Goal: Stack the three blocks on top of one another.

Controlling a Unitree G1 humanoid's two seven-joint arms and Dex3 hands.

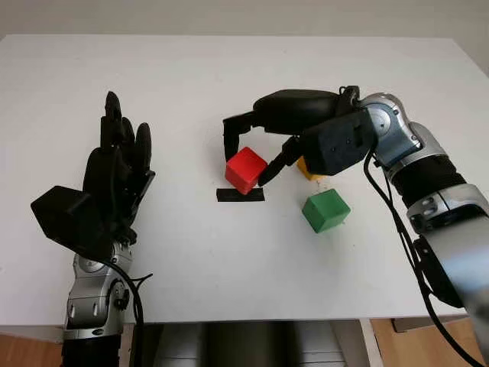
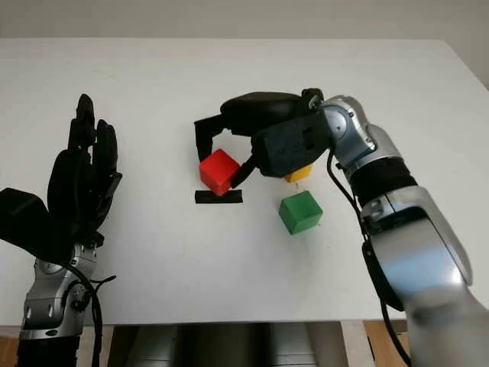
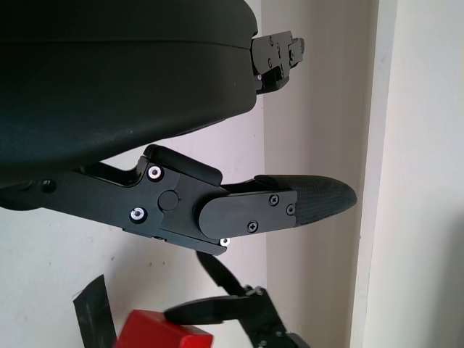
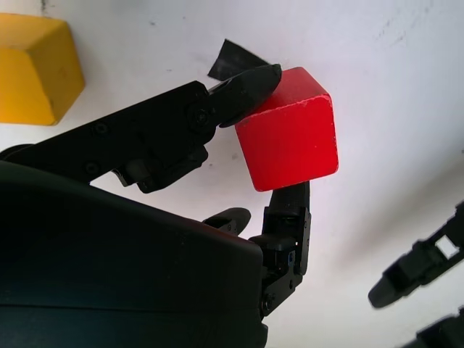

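Observation:
A red block (image 1: 247, 173) sits tilted just above a strip of black tape (image 1: 240, 195) at the table's middle. My right hand (image 1: 246, 162) reaches in from the right and is shut on the red block. In the right wrist view one fingertip (image 4: 254, 78) presses its upper edge and another finger (image 4: 288, 210) meets its opposite side. The yellow block (image 2: 299, 173) lies right behind that hand, partly hidden by it. The green block (image 1: 325, 211) stands alone on the table, nearer to me and to the right. My left hand (image 1: 114, 176) is open, raised at the left.
The white table (image 1: 191, 92) runs wide to the back and left. Its front edge (image 1: 229, 319) is well below the blocks. The right forearm (image 1: 428, 183) with its cable crosses the table's right side.

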